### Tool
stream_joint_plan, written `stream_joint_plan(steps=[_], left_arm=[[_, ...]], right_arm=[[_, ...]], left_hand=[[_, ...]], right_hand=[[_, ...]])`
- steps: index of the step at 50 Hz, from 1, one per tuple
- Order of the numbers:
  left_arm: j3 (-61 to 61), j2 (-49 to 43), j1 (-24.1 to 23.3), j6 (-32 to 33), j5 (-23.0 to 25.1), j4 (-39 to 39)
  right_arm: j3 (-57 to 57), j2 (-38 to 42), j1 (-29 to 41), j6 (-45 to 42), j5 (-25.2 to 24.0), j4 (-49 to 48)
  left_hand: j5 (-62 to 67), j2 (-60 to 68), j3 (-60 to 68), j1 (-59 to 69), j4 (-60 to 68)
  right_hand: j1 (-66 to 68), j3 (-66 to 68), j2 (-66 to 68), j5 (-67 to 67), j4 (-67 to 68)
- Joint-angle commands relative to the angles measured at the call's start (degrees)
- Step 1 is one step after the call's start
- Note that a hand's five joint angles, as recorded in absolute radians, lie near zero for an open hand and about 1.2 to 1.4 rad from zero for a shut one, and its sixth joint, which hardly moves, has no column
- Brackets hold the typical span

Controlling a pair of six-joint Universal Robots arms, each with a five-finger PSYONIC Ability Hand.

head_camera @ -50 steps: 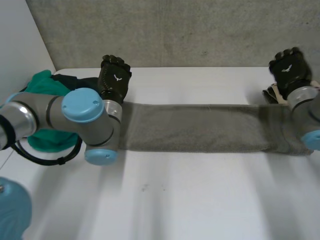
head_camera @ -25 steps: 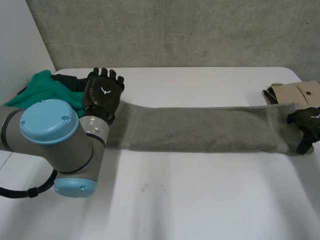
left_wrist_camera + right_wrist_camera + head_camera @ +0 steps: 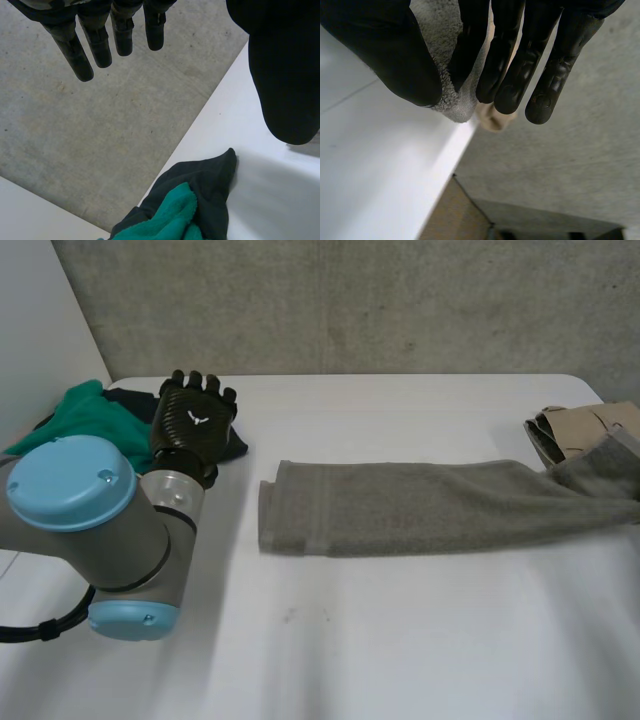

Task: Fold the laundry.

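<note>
A long grey towel point(image 3: 420, 505) lies folded lengthwise across the white table point(image 3: 400, 640). Its right end rises off the table toward the right edge. In the right wrist view my right hand point(image 3: 380, 55) pinches that end of the grey towel point(image 3: 451, 102) between thumb and fingers. The towel's left end lies flat, a short way right of my left hand point(image 3: 193, 425). That hand is held above the table with nothing in it. In the left wrist view the left hand's fingers point(image 3: 95, 40) are straight and spread from the thumb.
A green cloth point(image 3: 85, 415) and a dark cloth point(image 3: 135, 397) are heaped at the back left, under and beside my left hand. A folded beige cloth point(image 3: 580, 425) sits at the back right corner, close to the towel's lifted end. A concrete wall stands behind the table.
My right hand came down onto the towel's right end, shut on it and drew it right. The towel's left end slid right, away from my left hand, which drew back left.
</note>
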Motion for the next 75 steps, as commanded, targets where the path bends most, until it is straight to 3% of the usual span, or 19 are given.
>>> stream_joint_plan(steps=[1,6,10,13,18,21,22,25,28,32,33,37,40,41,46,52,75], left_arm=[[-3.15,3.08,0.94,-0.05,0.07,0.04],[-4.29,5.01,2.43,-0.49,-0.01,-0.05],[-4.65,6.68,2.96,-2.59,-0.1,-0.05],[-5.17,7.13,3.31,-3.91,-0.01,-0.05],[-5.7,7.04,3.49,-4.53,-0.01,-0.13],[-5.79,6.87,3.49,-4.62,-0.01,-0.13],[-5.79,6.86,3.49,-4.62,-0.01,-0.13],[-5.7,6.52,3.58,-4.53,0.16,-0.05],[-5.26,6.34,3.49,-4.53,0.16,-0.05],[-4.38,6.34,2.88,-4.45,0.16,0.04],[-4.12,6.34,2.79,-4.45,0.16,0.13],[-3.68,6.25,2.0,-4.53,0.16,0.3],[-3.59,6.25,1.12,-4.45,0.16,0.57],[-3.5,6.08,0.77,-4.45,0.25,0.66],[-2.54,4.32,0.5,-4.45,0.08,0.66],[-2.54,3.26,0.33,-4.45,0.07,0.57],[-2.71,1.24,0.94,-4.45,0.25,0.48]], right_arm=[[-0.48,-4.44,13.38,0.72,-1.36,-5.73],[-0.74,-5.77,27.59,0.64,-8.02,-11.97],[-2.58,-0.52,39.38,0.38,-17.07,-16.71],[-5.47,5.36,45.71,0.2,-20.86,-18.57],[-11.02,14.08,50.83,0.2,-22.2,-18.49],[-13.22,17.07,51.71,0.2,-22.19,-18.4],[-13.31,17.0,51.89,0.29,-22.11,-18.4],[-12.44,14.29,52.16,1.42,-21.15,-18.4],[-10.77,11.47,51.72,2.66,-18.17,-18.4],[-8.13,7.07,50.4,10.2,-7.11,-18.31],[-7.61,4.89,48.66,15.7,-1.51,-18.31],[-8.56,-0.83,40.42,32.48,7.05,-14.12],[-11.46,-0.59,35.56,41.04,4.8,-7.43],[-14.43,1.33,33.11,46.2,1.31,-2.71],[-24.81,10.56,29.84,55.21,-7.77,8.48],[-34.04,19.44,29.13,56.98,-8.04,14.2],[-47.05,31.22,35.28,57.42,-9.45,18.16]], left_hand=[[-2.63,-1.61,-1.95,-0.84,-1.54],[-2.63,-1.61,-1.95,-0.84,-1.54],[-2.63,-1.61,-1.95,-0.84,-1.54],[-2.63,-1.61,-1.95,-0.84,-1.54],[-2.63,-1.61,-1.95,-0.84,-1.54],[-2.63,-1.61,-1.95,-0.84,-1.54],[-2.63,-1.61,-1.95,-0.84,-1.54],[-2.63,-1.61,-1.95,-0.84,-1.54],[-2.47,-1.45,-1.79,-0.67,-1.37],[-2.46,-1.45,-1.78,-0.67,-1.37],[-2.46,-1.45,-1.78,-0.67,-1.37],[-2.46,-1.45,-1.78,-0.67,-1.37],[-2.46,-1.45,-1.78,-0.67,-1.37],[-2.46,-1.45,-1.78,-0.67,-1.37],[-2.46,-1.45,-1.78,-0.67,-1.37],[-2.46,-1.45,-1.78,-0.67,-1.37],[-2.3,-1.28,-1.62,-0.5,-1.2]], right_hand=[[23.73,12.3,12.53,14.33,11.93],[23.73,12.3,12.53,14.33,11.93],[23.73,12.3,12.53,14.33,11.93],[23.73,12.3,12.53,14.33,11.93],[23.73,12.3,12.53,14.33,11.93],[23.73,12.3,12.53,14.33,11.93],[12.64,1.21,1.43,3.23,0.83],[-43.94,-55.37,-55.14,-53.35,-55.74],[-46.27,-57.7,-57.47,-55.67,-58.07],[-46.27,-57.7,-57.47,-55.67,-58.07],[-46.27,-57.7,-57.47,-55.67,-58.07],[-43.19,-54.62,-54.39,-52.6,-55.0],[-35.77,-47.2,-46.97,-45.18,-47.58],[-32.09,-43.52,-43.29,-41.5,-43.9],[-28.52,-39.95,-39.72,-37.93,-40.33],[-28.52,-39.95,-39.72,-37.93,-40.33],[-24.32,-35.75,-35.52,-33.73,-36.12]])
